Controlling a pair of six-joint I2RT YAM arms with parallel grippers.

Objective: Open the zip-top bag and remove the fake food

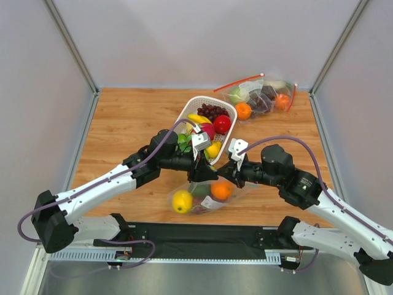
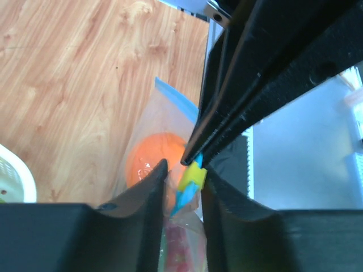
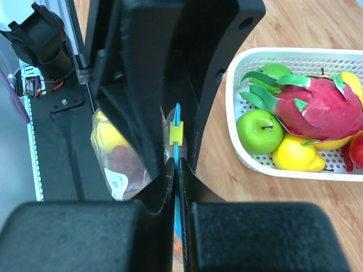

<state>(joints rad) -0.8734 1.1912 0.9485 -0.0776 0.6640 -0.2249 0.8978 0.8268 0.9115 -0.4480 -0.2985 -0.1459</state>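
Observation:
The zip-top bag lies near the table's front, holding a yellow lemon, an orange and a white label. My left gripper is over its top edge. In the left wrist view its jaws are partly open round the yellow slider on the teal zip strip, with bag film between them. My right gripper faces it from the right. In the right wrist view it is shut on the teal strip just below the slider. A dark green fruit is also visible in the bag.
A white basket behind the grippers holds a pink dragon fruit, purple grapes, a green apple and other fruit. A loose orange and a second bag with a red-orange zip lie at the back right. A black mat lines the front edge.

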